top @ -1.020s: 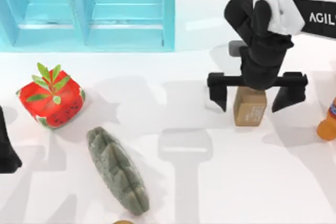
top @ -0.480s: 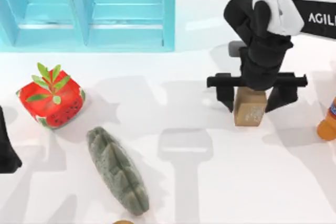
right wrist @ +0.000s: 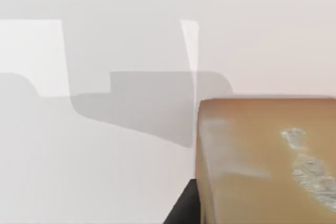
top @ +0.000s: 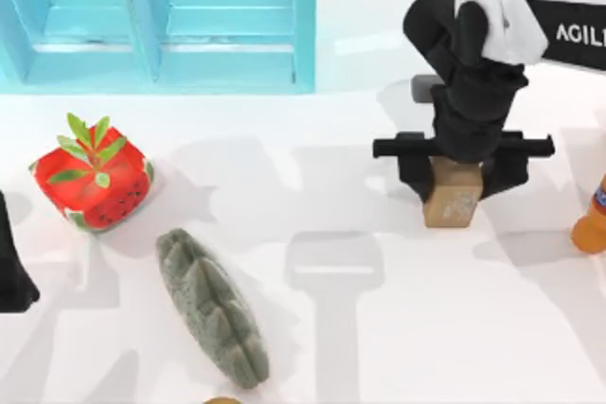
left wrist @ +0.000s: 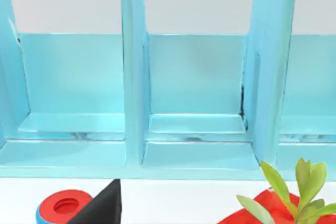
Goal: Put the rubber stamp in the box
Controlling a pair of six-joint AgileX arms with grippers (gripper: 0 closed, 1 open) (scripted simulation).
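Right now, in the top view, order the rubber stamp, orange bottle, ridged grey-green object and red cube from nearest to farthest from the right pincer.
1. Rubber stamp, between the right pincer's fingers.
2. Orange bottle, right edge.
3. Ridged grey-green object, lower left.
4. Red cube, far left.

The right arm is showing a white shell lettered "AGIL" in white on a black band, going over into rounded black links; its right gripper is wearing black wedge-shaped fingers on a straight black crossbar

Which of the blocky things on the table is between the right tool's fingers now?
The small tan rubber stamp, flanked by the right tool at the table's right. The red leafy cube sits far left, untouched.
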